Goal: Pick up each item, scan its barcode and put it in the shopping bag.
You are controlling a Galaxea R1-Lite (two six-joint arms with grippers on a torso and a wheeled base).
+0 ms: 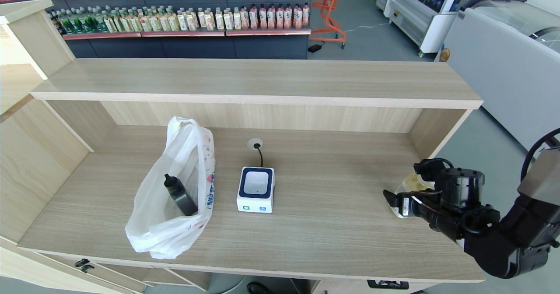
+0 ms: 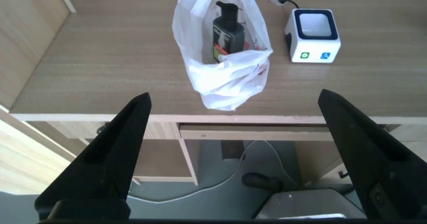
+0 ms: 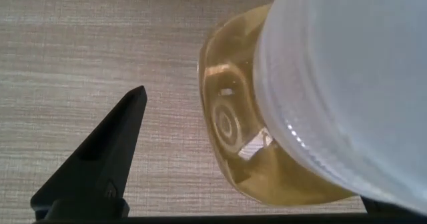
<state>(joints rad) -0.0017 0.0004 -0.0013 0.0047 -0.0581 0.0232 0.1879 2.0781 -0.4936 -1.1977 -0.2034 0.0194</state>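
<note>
yellow-liquid bottle (image 1: 410,183) is seen upright on the counter (image 1: 332,215) at the frame's right edge, ungrasped between the spread fingers of the right gripper (image 1: 399,197). left gripper (image 2: 235,101) is likewise spread wide. black bottle (image 1: 179,195) is lodged in the shopping bag (image 1: 153,228), lower left.

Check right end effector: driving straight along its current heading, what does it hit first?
The bottle of yellowish liquid on the counter, directly ahead of the right end effector. The gap looks small, though depth is unclear.

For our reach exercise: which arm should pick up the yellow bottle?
Right. Its open hand is at the yellow bottle on the counter; the left hand hangs off its front edge.
</note>
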